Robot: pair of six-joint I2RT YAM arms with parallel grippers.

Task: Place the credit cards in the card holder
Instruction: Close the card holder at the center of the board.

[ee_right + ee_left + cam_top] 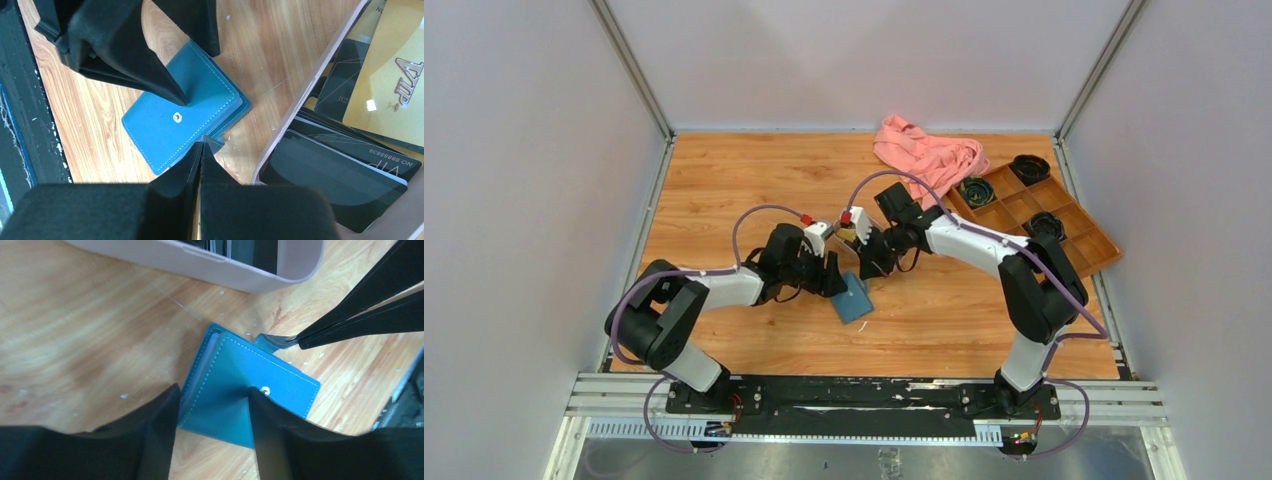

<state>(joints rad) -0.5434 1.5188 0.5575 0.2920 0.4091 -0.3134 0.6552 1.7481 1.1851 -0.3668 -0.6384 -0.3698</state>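
Observation:
The teal-blue card holder (854,300) lies folded on the wood between both arms. My left gripper (212,390) is open and straddles the card holder (235,375), one fingertip (180,97) resting on its cover beside the round snap. My right gripper (202,145) is shut, its tips pinching the thin strap (270,340) at the edge of the card holder (160,130). The credit cards lie in a pinkish-rimmed tray (300,110) just beside the card holder: a gold card (395,80) on top of several black cards (340,185).
The tray's wall (225,267) stands close behind the card holder. A pink cloth (929,155) is bunched at the back. A brown compartmented wooden box (1074,235) with round black items sits at the right. White walls enclose three sides.

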